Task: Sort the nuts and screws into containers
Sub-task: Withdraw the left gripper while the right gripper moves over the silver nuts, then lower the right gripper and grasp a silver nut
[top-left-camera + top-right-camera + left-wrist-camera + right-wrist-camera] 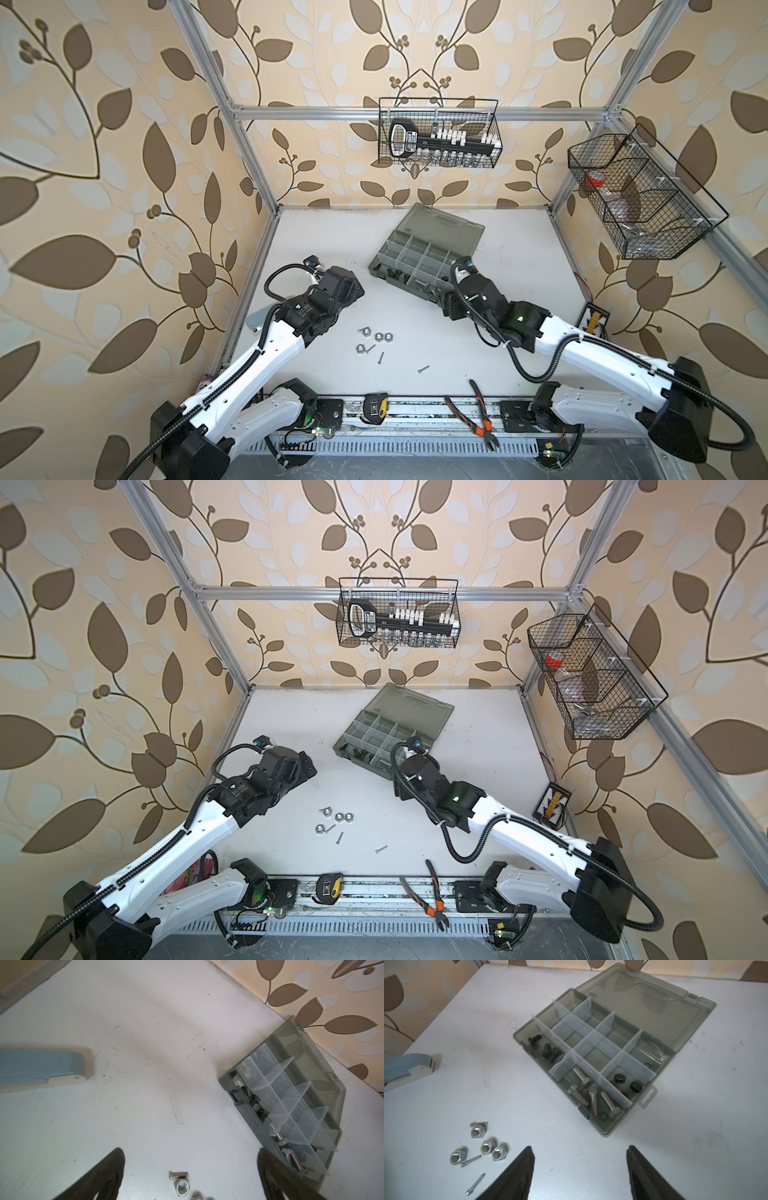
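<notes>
Start at your left: the left gripper (190,1149) hangs over the table (145,1043) with its jaws spread wide and nothing between them. Near it, toward the table's middle, lie the silver nuts (378,336). There are four, flat with holes up, two of them side by side, and the thin screws (380,357) lie flat among them. One thin screw rests against the farthest nut, and another has its long axis running near-to-far. The lone screw (423,368), apart to the right, lies more crosswise. Which end is the head I cannot tell from above. Further right and back sits the organiser box (449,224), lid open. Its front containers (633,1065) already hold black bolts (549,1052), silver bolts (592,1099) and black nuts (619,1078). The right gripper (579,1146) hovers just before the box, jaws parted and empty. You are between picks, I judge. Next you need to drop onto one loose piece—an outer nut looks the easier target—close across its flats, and carry it to an unused compartment.
</notes>
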You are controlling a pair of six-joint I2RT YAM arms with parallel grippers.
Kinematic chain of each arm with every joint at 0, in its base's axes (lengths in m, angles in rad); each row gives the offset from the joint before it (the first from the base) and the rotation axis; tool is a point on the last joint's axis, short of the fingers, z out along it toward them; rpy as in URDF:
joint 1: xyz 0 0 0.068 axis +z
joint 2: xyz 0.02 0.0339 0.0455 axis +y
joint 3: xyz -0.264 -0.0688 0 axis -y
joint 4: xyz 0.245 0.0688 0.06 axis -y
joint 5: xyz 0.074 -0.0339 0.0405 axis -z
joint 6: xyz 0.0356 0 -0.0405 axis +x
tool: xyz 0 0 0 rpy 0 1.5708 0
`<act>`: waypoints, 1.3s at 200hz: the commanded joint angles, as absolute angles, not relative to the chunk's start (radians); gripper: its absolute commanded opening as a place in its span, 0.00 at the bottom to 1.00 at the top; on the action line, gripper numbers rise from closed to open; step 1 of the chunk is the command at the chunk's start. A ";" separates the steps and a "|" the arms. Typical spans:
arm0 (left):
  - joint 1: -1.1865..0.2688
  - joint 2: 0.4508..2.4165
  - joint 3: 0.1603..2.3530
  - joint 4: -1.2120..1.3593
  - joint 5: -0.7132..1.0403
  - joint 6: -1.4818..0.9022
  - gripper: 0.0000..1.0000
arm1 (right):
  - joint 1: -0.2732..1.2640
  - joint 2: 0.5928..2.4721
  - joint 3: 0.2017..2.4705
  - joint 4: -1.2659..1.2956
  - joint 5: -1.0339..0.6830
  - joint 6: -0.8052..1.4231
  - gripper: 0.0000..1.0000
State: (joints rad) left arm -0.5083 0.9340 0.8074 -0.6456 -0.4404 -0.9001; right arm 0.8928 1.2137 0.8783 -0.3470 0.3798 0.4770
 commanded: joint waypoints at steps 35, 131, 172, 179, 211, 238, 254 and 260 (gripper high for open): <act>-0.424 0.856 0.739 -0.783 -0.472 -0.987 0.99 | 1.063 1.489 1.043 -0.422 0.302 0.394 0.68; -0.232 0.867 0.697 -0.740 -0.244 -0.958 0.99 | 1.078 1.802 1.202 -0.481 0.093 0.306 0.65; -0.143 0.886 0.667 -0.703 -0.143 -0.950 0.99 | 1.083 1.899 1.274 -0.505 0.100 0.282 0.60; -0.132 0.889 0.662 -0.698 -0.130 -0.948 0.99 | 1.084 1.908 1.284 -0.507 0.100 0.279 0.58; -0.106 0.901 0.659 -0.692 -0.109 -0.939 0.99 | 1.084 1.949 1.311 -0.512 0.105 0.267 0.56; -0.098 0.904 0.658 -0.690 -0.106 -0.936 0.99 | 1.084 1.977 1.327 -0.512 0.100 0.260 0.50; -0.095 0.905 0.657 -0.688 -0.103 -0.936 0.99 | 1.084 1.991 1.336 -0.512 0.103 0.257 0.47; -0.095 0.906 0.657 -0.686 -0.102 -0.935 0.99 | 1.084 1.997 1.338 -0.512 0.104 0.257 0.45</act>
State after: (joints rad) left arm -0.1093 0.9051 0.6647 -0.7010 -0.1108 -0.9463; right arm 1.0779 1.9629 1.3025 -0.4904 0.1074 0.2703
